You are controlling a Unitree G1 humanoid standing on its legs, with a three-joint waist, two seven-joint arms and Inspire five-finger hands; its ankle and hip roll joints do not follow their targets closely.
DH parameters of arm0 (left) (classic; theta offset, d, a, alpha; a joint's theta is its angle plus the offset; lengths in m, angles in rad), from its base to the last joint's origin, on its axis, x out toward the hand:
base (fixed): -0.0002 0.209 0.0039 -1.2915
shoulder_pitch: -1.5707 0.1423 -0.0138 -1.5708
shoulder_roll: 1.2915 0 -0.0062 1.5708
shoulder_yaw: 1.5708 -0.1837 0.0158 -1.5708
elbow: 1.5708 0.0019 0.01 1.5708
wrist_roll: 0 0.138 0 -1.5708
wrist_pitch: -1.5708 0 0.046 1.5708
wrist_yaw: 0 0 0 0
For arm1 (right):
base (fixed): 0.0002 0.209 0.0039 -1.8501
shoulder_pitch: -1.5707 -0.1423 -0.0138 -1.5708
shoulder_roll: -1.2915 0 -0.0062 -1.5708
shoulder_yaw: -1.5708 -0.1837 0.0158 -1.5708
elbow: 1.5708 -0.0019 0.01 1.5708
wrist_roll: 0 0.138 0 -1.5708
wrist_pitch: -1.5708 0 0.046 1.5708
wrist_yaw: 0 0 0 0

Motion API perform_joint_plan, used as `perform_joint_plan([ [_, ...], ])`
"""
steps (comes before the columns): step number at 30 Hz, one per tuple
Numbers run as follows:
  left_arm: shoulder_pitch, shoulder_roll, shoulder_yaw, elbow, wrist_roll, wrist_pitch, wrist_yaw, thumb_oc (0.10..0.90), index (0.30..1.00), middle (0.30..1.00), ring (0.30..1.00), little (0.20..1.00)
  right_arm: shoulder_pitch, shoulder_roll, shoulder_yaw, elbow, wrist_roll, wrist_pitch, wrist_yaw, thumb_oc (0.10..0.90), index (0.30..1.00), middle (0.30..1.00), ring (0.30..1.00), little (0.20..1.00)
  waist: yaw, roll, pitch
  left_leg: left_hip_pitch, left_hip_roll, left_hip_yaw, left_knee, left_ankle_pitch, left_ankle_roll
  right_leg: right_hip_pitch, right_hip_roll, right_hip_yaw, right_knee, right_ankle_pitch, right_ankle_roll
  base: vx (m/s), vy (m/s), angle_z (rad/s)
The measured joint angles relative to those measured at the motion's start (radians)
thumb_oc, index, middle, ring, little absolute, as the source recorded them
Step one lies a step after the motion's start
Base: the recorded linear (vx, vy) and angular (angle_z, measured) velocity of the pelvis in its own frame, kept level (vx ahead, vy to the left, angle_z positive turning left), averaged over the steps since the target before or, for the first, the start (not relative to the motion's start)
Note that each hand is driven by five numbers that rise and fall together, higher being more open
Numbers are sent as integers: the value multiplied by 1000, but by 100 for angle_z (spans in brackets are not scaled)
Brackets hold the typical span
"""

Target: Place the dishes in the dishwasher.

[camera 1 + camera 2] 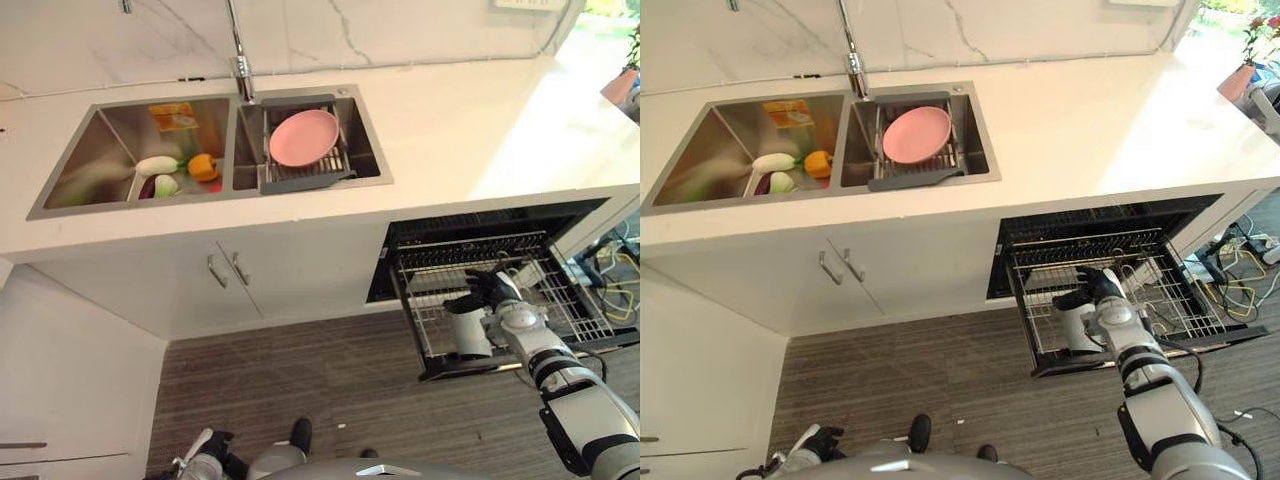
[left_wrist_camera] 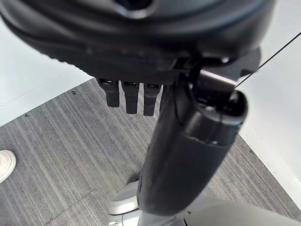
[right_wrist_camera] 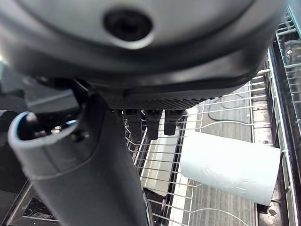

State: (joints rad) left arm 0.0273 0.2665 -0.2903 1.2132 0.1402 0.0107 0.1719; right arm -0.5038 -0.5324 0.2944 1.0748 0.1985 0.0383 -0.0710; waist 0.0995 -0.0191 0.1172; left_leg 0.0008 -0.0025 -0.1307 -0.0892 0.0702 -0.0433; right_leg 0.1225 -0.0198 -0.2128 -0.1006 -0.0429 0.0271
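A white cup sits in the front left part of the pulled-out dishwasher rack. My right hand hovers just above and behind the cup. In the right wrist view its fingers hang straight and the cup lies past them, apart from them, so the hand is open. A pink plate rests on a dark drying rack in the right sink basin. My left hand hangs low near the floor with relaxed fingers, holding nothing.
The left sink basin holds a white, a purple and an orange vegetable. A tap stands behind the sink. White cabinet doors are shut left of the dishwasher. A white shoe shows on the striped floor.
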Motion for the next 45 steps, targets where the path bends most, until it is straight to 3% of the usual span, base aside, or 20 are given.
perform_joint_plan([
  [3,0,0,5,6,0,6,4,800,900,900,900,900,87,9,-98,-158,59,-6,-22,800,900,900,900,900,0,1,3,2,-2,-5,0,0,0,3,-2,-3,0,-1,1,7,45,4],
  [6,19,-16,90,7,-14,10,15,800,900,900,900,900,256,158,-332,-400,264,-74,-51,800,900,900,900,900,-11,7,10,21,-7,-4,-1,0,0,23,-7,-3,-2,-7,4,-1,40,0],
  [7,30,-25,120,7,-23,12,26,800,900,900,900,900,303,215,-355,-469,346,-102,-68,800,900,900,900,900,-24,10,10,26,-10,0,-2,0,0,28,-9,-4,-1,-8,4,0,0,0],
  [10,23,-39,122,7,-23,21,37,800,900,900,900,900,385,245,-344,-586,420,-116,-82,800,900,900,900,900,-43,26,17,24,-11,1,-2,-4,-2,28,-10,-4,0,-8,4,-1,18,5],
  [11,33,-59,140,-14,-22,21,47,800,900,900,900,900,523,288,-360,-782,477,-134,-82,800,900,900,900,900,-48,39,21,22,-13,2,-7,-13,-5,27,-12,-6,0,-8,4,0,0,0],
  [15,52,-86,152,-14,-22,20,49,800,900,900,900,900,658,296,-410,-1006,511,-186,-88,800,900,900,900,900,-74,47,16,14,-21,-2,-7,-16,-2,28,-18,-10,1,-9,4,-4,-17,2],
  [20,68,-87,146,-33,-20,19,49,800,900,900,900,900,618,269,-475,-1177,515,-308,-92,800,900,900,900,900,-92,51,12,20,-23,-5,-1,-8,5,29,-21,-13,1,-13,9,-24,-54,2],
  [27,67,-87,113,-56,-12,10,40,800,900,900,900,900,487,211,-418,-1259,484,-329,-81,800,900,900,900,900,-84,80,-4,21,-25,-9,-1,-6,2,34,-22,-25,1,-18,8,-50,-47,5],
  [29,67,-85,123,-106,-35,-7,39,800,900,900,900,900,435,166,-381,-1250,465,-327,-84,800,900,900,900,900,-75,87,1,-60,-54,9,95,0,-8,-6,-35,-32,26,-27,8,-182,-67,23],
  [31,16,-86,123,-142,-61,-30,38,800,900,900,900,900,395,97,-397,-1253,445,-326,-86,800,900,900,900,900,-74,79,52,-183,-99,52,261,41,-73,-34,-85,-65,54,-26,-4,42,5,64],
  [32,-22,-87,123,-138,-73,-30,38,800,900,900,900,900,394,61,-421,-1253,426,-321,-86,800,900,900,900,900,-67,66,74,-227,-119,96,305,91,-152,-24,-109,-89,44,-19,-17,74,25,77],
  [33,-53,-84,125,-125,-81,-31,41,800,900,900,900,900,390,54,-442,-1253,413,-318,-88,800,900,900,900,900,-65,44,90,-261,-95,213,330,77,-162,-16,-123,-109,24,-12,-28,91,54,70],
  [34,-62,-83,147,-109,-93,-25,44,800,900,900,900,900,370,76,-455,-1254,408,-320,-94,800,900,900,900,900,-67,51,95,-265,-22,368,300,49,-112,2,-107,-121,-2,-12,-27,213,150,34],
  [35,-54,-83,151,-101,-93,-21,45,800,900,900,900,900,357,85,-455,-1255,407,-321,-101,800,900,900,900,900,-68,64,97,-260,31,429,254,48,-97,7,-91,-122,0,-12,-29,343,213,6],
  [37,-9,-94,181,-62,-99,-24,44,800,900,900,900,900,352,85,-444,-1251,389,-310,-112,800,900,900,900,900,-74,70,98,-208,58,419,209,9,-34,42,-82,-107,2,-23,7,343,232,-30],
  [38,8,-116,231,-10,-114,-24,44,800,900,900,900,900,354,84,-438,-1249,371,-307,-114,800,900,900,900,900,-79,66,90,-156,27,362,160,0,-8,64,-93,-94,10,-38,23,242,195,-39],
  [41,6,-152,350,128,-206,15,34,800,900,900,900,900,415,38,-497,-1277,329,-299,-114,800,900,900,900,900,-97,84,37,-57,-20,394,57,-9,82,79,-106,-102,70,-94,60,203,176,0],
  [43,14,-138,307,120,-218,40,24,800,900,900,900,900,444,52,-534,-1291,311,-295,-125,800,900,900,900,900,-110,77,33,7,-50,377,-3,-6,109,32,-156,-106,252,-171,74,165,170,36],
  [44,2,-121,221,92,-214,36,16,800,900,900,900,900,453,66,-538,-1307,310,-288,-129,800,900,900,900,900,-126,77,34,27,-70,347,-3,-29,140,-65,-205,-84,523,-191,67,189,157,61],
  [45,-7,-115,200,80,-214,36,15,800,900,900,900,900,461,68,-532,-1319,308,-287,-130,800,900,900,900,900,-141,74,35,41,-84,310,-2,-36,150,-124,-237,-60,678,-187,52,122,88,93],
])
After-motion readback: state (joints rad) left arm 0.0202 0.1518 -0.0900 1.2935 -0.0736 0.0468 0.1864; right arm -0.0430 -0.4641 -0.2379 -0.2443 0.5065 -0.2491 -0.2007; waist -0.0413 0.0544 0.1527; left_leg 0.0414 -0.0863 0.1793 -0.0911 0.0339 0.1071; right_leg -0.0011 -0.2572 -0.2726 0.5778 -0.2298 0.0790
